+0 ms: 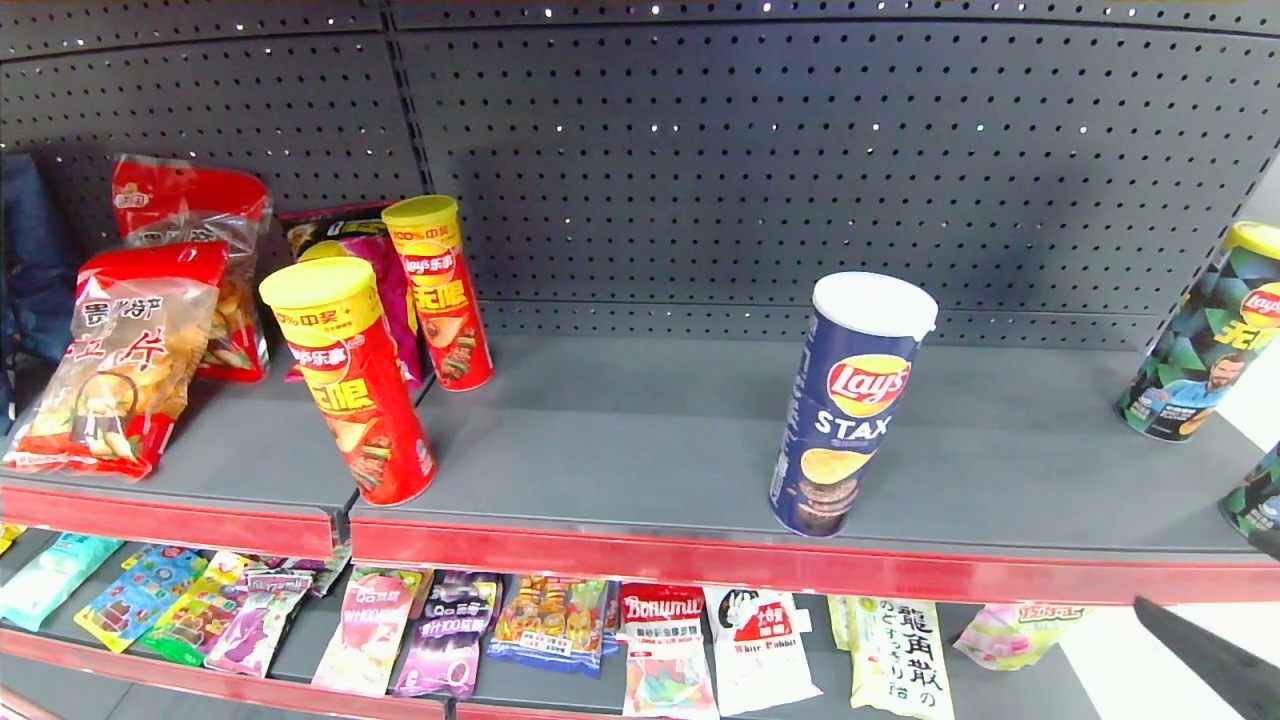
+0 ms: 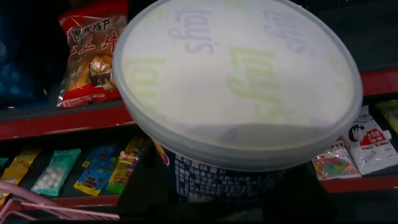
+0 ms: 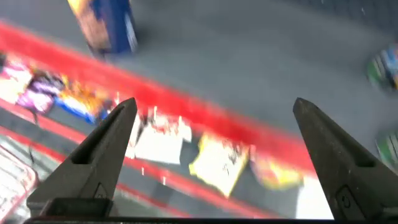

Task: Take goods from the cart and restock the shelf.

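The left end effector pinched a blue can by its body, white lid up toward the wrist, in front of the shelf. The right end effector hung spread — empty — before the shelf's red edge, near a second can standing upright there.

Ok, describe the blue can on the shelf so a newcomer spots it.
Look at the grey upper shelf with the red front edge. The blue can stands alone right of centre, near that edge. Its white lid sets it apart from the yellow-lidded red cans at left.
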Controlling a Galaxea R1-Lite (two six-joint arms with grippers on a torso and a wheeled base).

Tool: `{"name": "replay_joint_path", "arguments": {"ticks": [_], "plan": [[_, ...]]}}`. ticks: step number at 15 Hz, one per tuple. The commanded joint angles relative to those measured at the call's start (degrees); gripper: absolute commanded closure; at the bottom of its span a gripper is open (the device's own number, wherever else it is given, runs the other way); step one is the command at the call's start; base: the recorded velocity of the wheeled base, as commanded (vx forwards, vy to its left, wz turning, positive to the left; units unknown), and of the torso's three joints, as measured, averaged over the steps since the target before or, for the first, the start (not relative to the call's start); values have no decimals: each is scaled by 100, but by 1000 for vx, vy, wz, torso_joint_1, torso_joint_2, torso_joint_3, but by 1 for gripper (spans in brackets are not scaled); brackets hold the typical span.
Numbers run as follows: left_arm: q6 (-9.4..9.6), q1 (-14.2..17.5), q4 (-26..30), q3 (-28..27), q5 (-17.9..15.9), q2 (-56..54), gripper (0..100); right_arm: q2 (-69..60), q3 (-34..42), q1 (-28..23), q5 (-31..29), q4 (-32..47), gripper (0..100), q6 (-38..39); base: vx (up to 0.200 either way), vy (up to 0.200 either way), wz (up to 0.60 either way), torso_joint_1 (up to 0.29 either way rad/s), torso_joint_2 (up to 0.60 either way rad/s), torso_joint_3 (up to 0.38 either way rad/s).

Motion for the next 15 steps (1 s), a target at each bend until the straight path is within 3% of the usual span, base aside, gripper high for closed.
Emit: {"name": "replay_joint_path", "arguments": {"ticks": [1,3,5,7,13,15], "plan": [[-2,-1,-3,0,10,141,100,-1603,-72,-261,-89,1324,0,-11,0,0,0,0,0,0],[173,70,-64,-62,309,466,100,-2430,-46,-288,-238,2132,0,7,0,0,0,0,0,0],[252,70,-266,-132,318,712,100,-2913,-19,-288,-493,2528,0,95,0,0,0,0,0,0],[270,70,-504,-132,309,914,100,-3229,104,-270,-589,2554,0,104,0,0,0,0,0,0],[358,61,-556,-115,291,905,100,-3467,288,-261,-765,2519,0,-2,-200,0,0,3,6,4],[437,61,-565,-123,291,896,100,-3467,297,-261,-765,2519,0,-11,0,0,0,0,0,0]]}}
